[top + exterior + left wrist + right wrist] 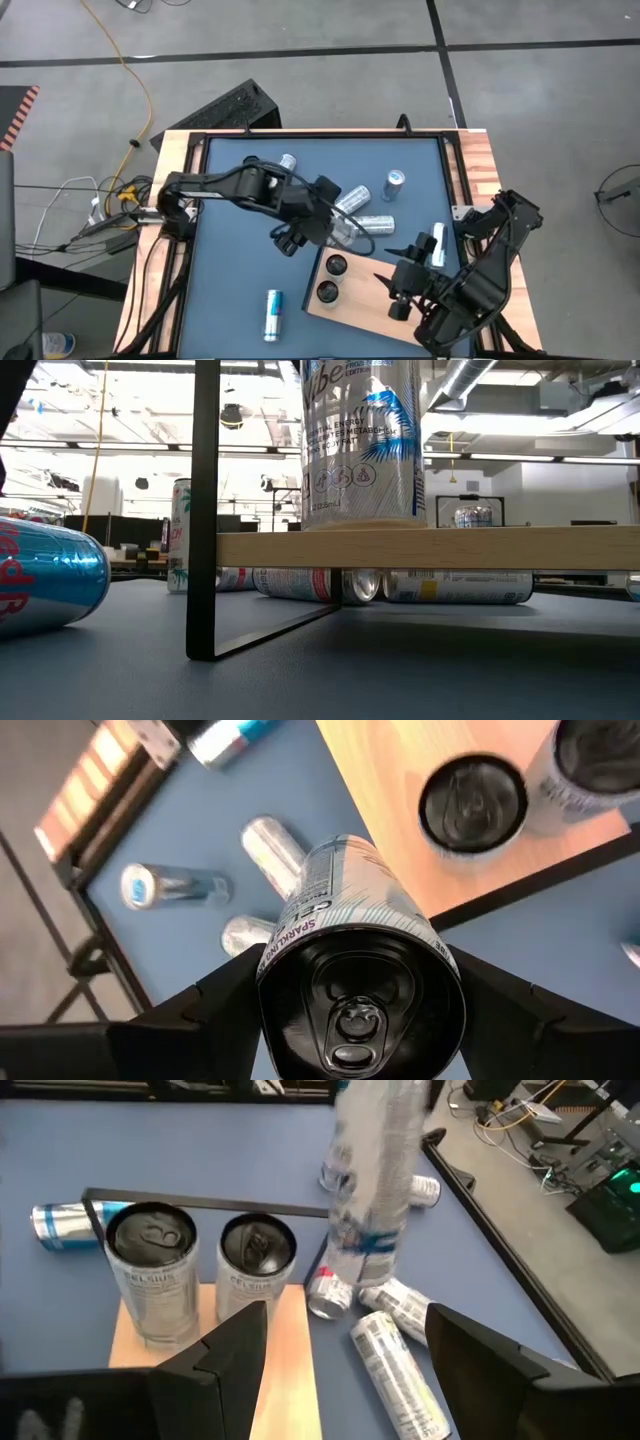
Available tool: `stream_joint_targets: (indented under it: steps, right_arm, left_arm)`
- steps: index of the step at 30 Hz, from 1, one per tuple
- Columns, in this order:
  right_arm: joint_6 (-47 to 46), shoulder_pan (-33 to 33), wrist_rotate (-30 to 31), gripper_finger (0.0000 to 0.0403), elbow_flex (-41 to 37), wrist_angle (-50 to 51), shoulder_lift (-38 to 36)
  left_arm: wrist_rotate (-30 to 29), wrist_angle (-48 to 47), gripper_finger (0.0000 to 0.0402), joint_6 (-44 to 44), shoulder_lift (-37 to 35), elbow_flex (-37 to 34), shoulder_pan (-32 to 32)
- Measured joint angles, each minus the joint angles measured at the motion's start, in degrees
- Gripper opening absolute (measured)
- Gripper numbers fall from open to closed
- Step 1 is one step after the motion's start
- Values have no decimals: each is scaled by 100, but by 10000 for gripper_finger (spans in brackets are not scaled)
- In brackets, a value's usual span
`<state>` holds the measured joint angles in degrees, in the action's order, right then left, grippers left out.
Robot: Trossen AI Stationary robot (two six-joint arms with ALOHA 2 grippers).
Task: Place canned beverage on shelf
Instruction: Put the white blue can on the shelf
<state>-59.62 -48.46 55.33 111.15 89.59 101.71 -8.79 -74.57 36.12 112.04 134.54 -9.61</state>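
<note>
The shelf (365, 300) is a light-brown board on a black frame (205, 510), at the table's near right. Two black-topped cans (150, 1270) (255, 1265) stand upright on its left end. My left gripper (360, 1010) is shut on a silver can (347, 228), held in the air over the blue table just beyond the shelf's far-left corner. My right gripper (345, 1350) hovers open over the shelf's right part (400, 295), nothing between its fingers, facing the two cans and the held can (370, 1180). My left gripper pinches the silver can between its two fingers (205, 1010), on opposite sides of its wall just below the black lid (300, 935). The fingers come slanting down from the table's left. The can is lifted clear and tilted, lid toward the wrist, base toward the table.
Several silver cans (375, 222) lie on the table beyond the shelf (352, 197); two stand near the far edge (395, 183) (288, 162). A blue can (272, 313) lies near the front left. Wooden rails (480, 170) border the table.
</note>
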Motion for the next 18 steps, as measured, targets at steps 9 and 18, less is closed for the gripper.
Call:
stream_joint_targets:
  steps: [9,18]
  right_arm:
    - [-294,-225,29,260,0,-14,0]
    - [-469,-413,81,260,1,-63,73]
  left_arm:
    - [-103,-17,245,-24,417,8,13]
    - [-410,-24,245,24,661,4,7]
